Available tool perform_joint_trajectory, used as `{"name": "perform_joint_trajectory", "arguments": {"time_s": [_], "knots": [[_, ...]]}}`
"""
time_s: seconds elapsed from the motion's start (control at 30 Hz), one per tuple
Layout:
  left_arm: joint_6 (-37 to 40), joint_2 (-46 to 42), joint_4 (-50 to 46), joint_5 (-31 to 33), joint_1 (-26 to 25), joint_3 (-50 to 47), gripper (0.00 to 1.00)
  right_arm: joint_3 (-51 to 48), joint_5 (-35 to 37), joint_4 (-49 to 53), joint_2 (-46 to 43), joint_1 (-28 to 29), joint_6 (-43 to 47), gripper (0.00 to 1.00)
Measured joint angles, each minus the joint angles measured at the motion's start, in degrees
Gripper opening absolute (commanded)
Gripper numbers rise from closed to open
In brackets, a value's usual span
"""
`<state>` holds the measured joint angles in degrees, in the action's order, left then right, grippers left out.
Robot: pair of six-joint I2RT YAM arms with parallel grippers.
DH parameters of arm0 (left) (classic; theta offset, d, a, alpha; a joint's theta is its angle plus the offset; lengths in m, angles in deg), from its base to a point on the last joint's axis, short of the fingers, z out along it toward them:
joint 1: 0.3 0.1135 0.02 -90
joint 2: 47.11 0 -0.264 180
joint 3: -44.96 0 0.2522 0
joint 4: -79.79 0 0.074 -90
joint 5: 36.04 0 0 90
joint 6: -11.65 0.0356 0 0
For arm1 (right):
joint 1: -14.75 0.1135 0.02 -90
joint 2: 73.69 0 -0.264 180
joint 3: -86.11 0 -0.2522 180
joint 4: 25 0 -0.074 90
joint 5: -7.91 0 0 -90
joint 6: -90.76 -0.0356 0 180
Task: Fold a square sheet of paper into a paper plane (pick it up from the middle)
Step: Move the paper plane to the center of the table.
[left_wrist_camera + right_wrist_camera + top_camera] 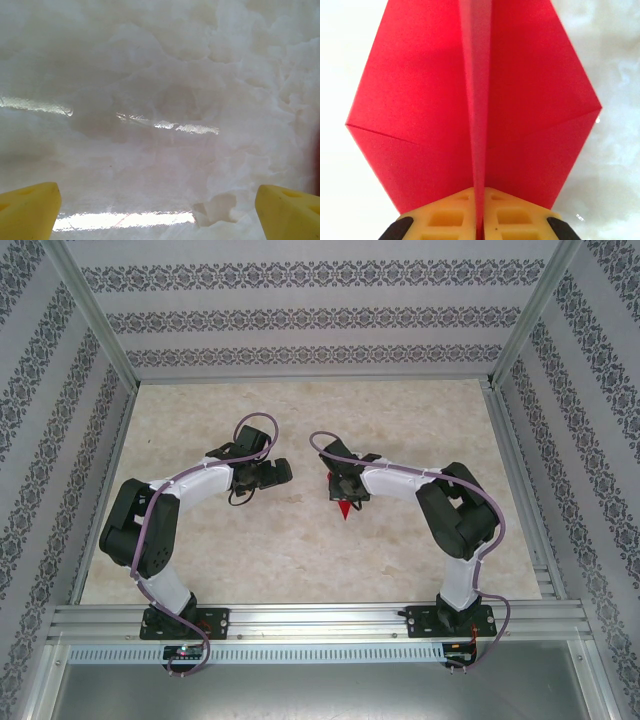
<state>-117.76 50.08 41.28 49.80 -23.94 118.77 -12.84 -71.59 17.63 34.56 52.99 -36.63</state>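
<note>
Paper plane (420, 100) pinched in right hand (479, 212); left hand (159, 210) gapes empty over glossy marbled table (300, 560), patterned walls (300, 320) around.

Top view: bright, even light with faint shadows. Left wrist view: white glare streaks cross the middle and bottom of the glossy pale marbled tabletop (165, 75), which looks hazy. Right wrist view: the creased bright red paper wedge (420, 100) is sharp, softly shaded beside its central ridge.

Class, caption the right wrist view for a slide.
Right tool shut on the centre fold of a red paper plane, wings spread, pale table behind.
</note>
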Motion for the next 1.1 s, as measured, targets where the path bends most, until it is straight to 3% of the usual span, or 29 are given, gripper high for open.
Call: {"name": "perform_joint_trajectory", "arguments": {"time_s": [0.2,0.57,1.1], "knots": [[0.0,0.0,-0.3,0.2,0.0,0.0,1.00,6.0,-0.1,-0.2,0.8,0.0,1.8,0.10],[0.0,0.0,-1.5,1.5,0.0,0.0,1.00,18.6,-1.0,0.0,11.4,-0.4,4.3,0.14],[0.0,-0.7,-2.2,2.4,0.0,0.0,1.00,23.1,-0.9,2.1,17.0,-0.9,4.3,0.19]]}}
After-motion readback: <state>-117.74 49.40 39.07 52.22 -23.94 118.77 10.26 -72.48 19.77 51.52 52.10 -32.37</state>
